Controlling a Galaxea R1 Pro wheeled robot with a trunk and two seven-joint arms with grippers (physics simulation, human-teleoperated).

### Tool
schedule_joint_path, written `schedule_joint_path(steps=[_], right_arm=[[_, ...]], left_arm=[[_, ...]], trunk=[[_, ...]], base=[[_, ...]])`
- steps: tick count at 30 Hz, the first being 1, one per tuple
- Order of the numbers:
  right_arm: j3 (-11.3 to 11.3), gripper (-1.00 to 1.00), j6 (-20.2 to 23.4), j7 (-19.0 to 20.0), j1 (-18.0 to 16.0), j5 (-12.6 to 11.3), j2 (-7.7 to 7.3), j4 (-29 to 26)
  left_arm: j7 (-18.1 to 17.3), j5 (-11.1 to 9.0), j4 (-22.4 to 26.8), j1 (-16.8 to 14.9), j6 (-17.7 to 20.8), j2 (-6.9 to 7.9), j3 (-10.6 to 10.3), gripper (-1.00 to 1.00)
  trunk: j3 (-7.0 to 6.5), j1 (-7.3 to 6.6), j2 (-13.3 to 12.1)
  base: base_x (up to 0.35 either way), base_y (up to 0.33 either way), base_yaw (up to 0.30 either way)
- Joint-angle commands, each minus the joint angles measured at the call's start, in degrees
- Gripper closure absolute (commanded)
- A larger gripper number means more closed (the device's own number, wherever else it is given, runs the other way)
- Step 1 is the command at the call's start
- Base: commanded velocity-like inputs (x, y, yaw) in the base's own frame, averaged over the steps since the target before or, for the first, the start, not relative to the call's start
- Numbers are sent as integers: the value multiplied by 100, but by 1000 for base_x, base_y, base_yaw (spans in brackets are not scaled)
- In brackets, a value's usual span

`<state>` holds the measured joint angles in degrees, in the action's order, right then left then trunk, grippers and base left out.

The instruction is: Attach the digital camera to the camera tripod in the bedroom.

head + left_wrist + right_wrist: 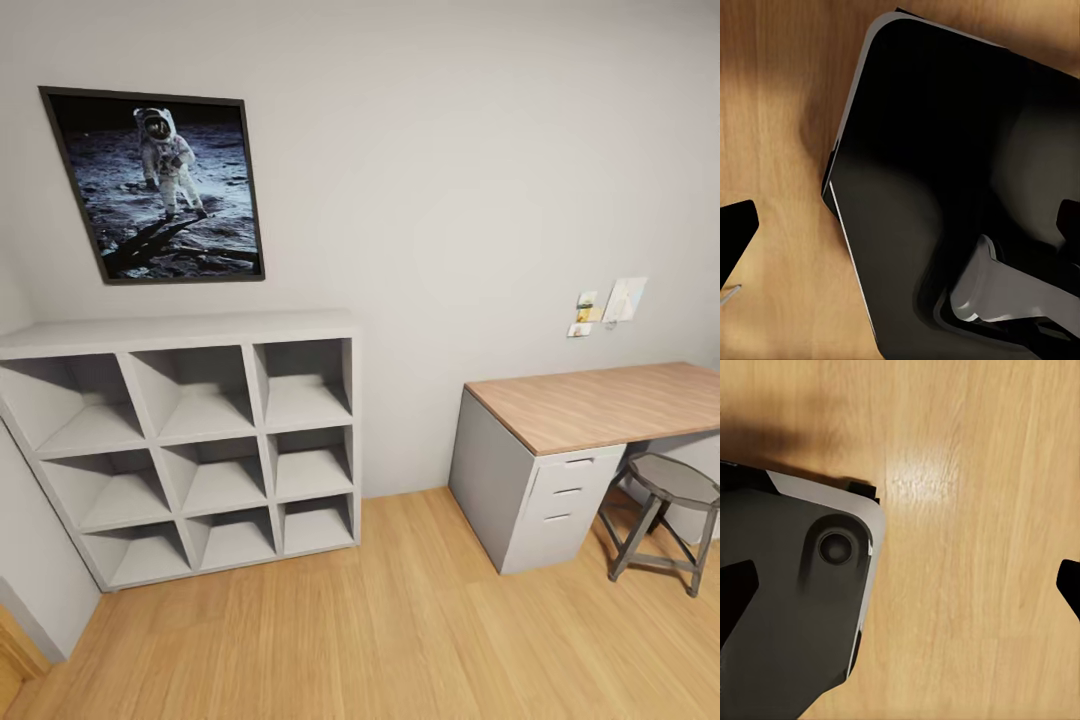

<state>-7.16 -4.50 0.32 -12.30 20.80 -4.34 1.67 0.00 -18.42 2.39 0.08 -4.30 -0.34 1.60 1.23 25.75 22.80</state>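
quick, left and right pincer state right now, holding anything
Left pincer: one dark fingertip shows over the wood floor; open or shut cannot be told.
Right pincer: open, fingertips far apart, nothing between them.

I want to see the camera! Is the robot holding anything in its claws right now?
No, nothing is held. In each wrist view, bare wood floor shows between the dark fingertips, so both grippers look open. No camera is in sight, just a shelf and a desk.
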Motion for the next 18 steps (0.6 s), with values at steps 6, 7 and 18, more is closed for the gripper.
schedule_joint_path(steps=[6, 7, 18], right_arm=[[-52, -100, -27, 3, -9, 27, 2, 18], [-53, -100, -26, 3, -9, 25, 2, 18], [-58, -100, -24, 3, -9, 21, 3, 18]], left_arm=[[0, -21, 7, 1, -9, -1, 15, -100], [0, -21, 7, 1, -9, -1, 15, -100], [0, -22, 7, 1, -9, -3, 22, -100]], trunk=[[12, 3, 12], [12, 3, 12], [12, 3, 12]], base=[[-10, 0, -80], [-4, 0, -170], [-1, 0, -231]])
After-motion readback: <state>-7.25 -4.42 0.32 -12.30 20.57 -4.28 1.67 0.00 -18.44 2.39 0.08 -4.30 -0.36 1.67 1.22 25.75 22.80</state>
